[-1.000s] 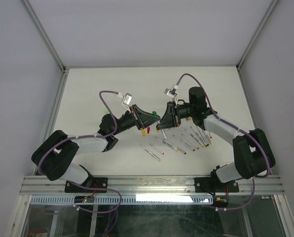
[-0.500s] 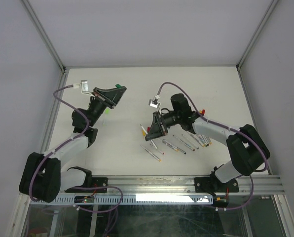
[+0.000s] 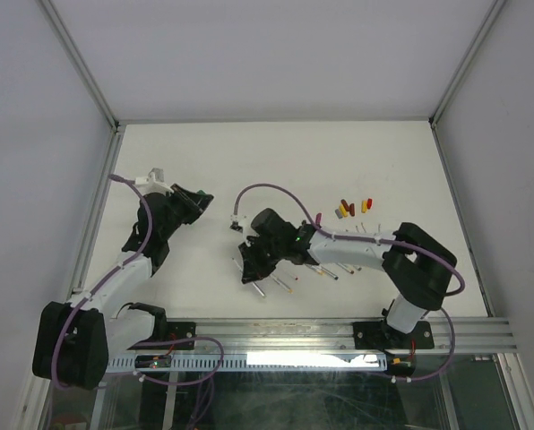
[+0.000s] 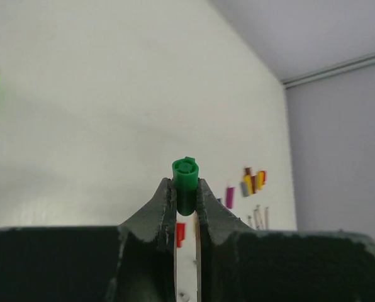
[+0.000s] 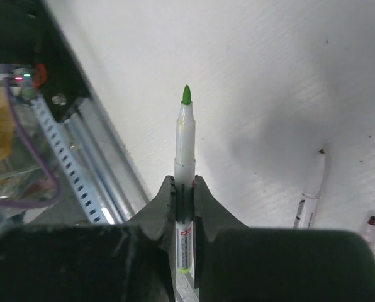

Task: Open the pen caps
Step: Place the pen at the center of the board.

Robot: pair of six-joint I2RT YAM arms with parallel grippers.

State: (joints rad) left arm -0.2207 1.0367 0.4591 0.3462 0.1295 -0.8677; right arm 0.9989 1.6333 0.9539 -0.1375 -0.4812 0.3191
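Cap (image 4: 186,178): one, green, pinched in left gripper (image 4: 186,189), the left wrist view shows it
Pen (image 5: 185,157): one, green tip bare, clamped in right gripper (image 5: 185,187)
Loose caps (image 3: 352,208): roughly eleven

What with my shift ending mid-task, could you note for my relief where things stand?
Left gripper: jaws shut on a green cap.
Right gripper: jaws shut on the uncapped green pen.
Loose caps lie clustered beyond the right arm; other pens lie near it.
Done: green pen opened.
Left: set both down; check the lying pens, too small to tell if capped.
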